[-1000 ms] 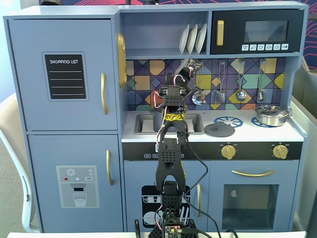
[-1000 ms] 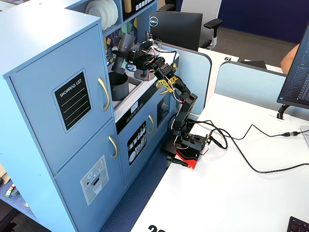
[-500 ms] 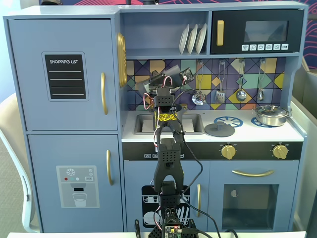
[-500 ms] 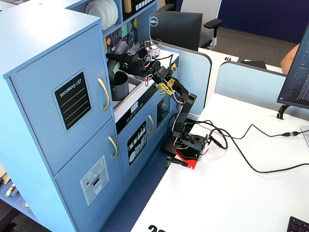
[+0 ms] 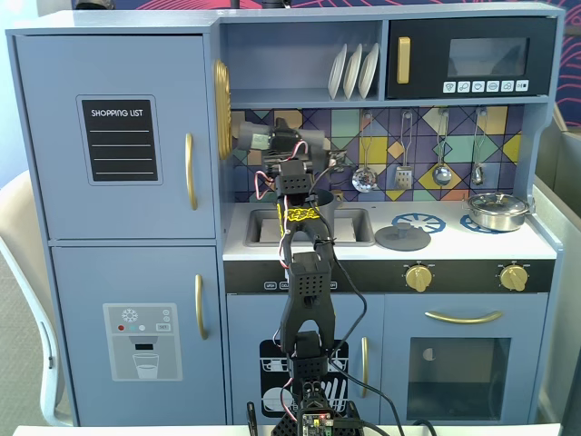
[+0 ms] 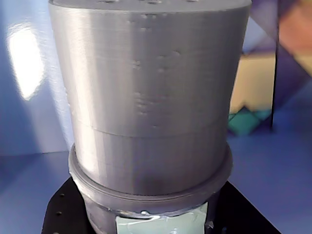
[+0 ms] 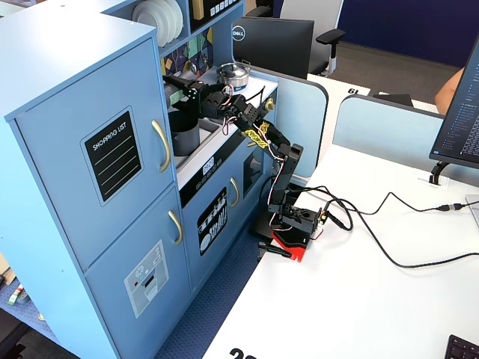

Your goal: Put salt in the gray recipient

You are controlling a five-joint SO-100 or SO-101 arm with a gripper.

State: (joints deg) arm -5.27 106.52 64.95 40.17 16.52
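Note:
My gripper [image 5: 272,141] is shut on the salt [image 5: 254,139], a gray shaker held tipped on its side with its cap pointing right in a fixed view, above the toy sink. In the wrist view the salt's cap [image 6: 151,92] fills the frame, its pale green label [image 6: 161,226] sits at the bottom edge, and the gripper [image 6: 151,219] has black jaws on either side. The gray recipient [image 7: 185,134] stands in the sink, below the gripper [image 7: 185,88] and salt [image 7: 174,84]. From the front, the arm hides most of the recipient [image 5: 320,200].
A flat dark lid with a knob [image 5: 402,237] lies on the counter right of the sink [image 5: 263,227]. A shiny silver pan [image 5: 497,211] sits at the far right. Utensils [image 5: 442,145] hang on the back wall. The fridge door [image 5: 118,136] stands close on the left.
The arm has swung left over the sink with the salt. The shaker went from pointing up and right to lying on its side, lower over the recipient.

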